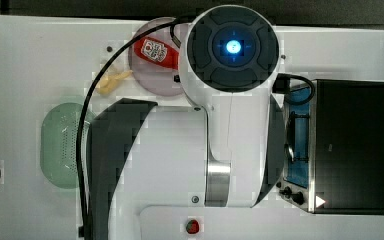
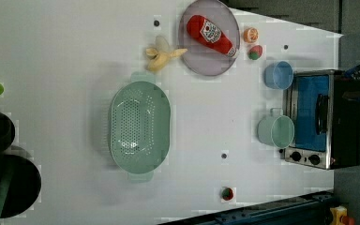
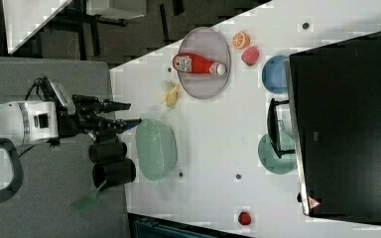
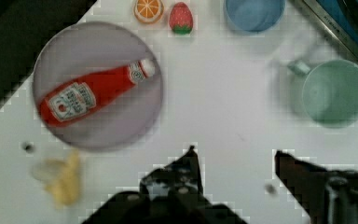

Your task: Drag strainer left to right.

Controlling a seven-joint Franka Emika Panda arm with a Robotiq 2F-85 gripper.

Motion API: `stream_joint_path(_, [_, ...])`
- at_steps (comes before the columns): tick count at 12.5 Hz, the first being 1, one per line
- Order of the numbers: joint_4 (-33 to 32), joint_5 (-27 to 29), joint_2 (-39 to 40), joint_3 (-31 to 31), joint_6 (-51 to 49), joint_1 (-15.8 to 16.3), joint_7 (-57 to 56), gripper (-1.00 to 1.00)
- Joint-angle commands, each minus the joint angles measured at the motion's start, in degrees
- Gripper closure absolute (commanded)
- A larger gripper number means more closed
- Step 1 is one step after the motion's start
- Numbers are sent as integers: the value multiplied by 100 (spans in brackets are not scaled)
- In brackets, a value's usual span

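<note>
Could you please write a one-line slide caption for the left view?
Mint-green strainer sits untouched mid-table, with a ketchup bottle on a plate and a toaster oven beyond.

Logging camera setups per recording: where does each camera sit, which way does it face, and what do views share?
Top view: above the arm, looking straight down; arm body covers the middle, strainer beside it.
Left view: overhead on the table; strainer, mug.
Right view: high, off to one side; arm and open pincer left of the strainer.
Wrist view: looks down past the pincer at the ketchup.
Left and right views share the strainer.
</note>
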Motion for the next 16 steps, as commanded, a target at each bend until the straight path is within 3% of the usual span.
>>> stream_joint_path(1, [-870, -38, -2262, -289, -1276, -18, 395, -59])
stream_joint_path(3, [-876, -32, -2264, -276, -1277, -10, 395, -100])
stream_joint_path(8, [-917, 411, -1829, 526, -692, 232, 660, -100])
stream_joint_path(16, [-974, 391, 158, 2835, 633, 299, 5494, -100])
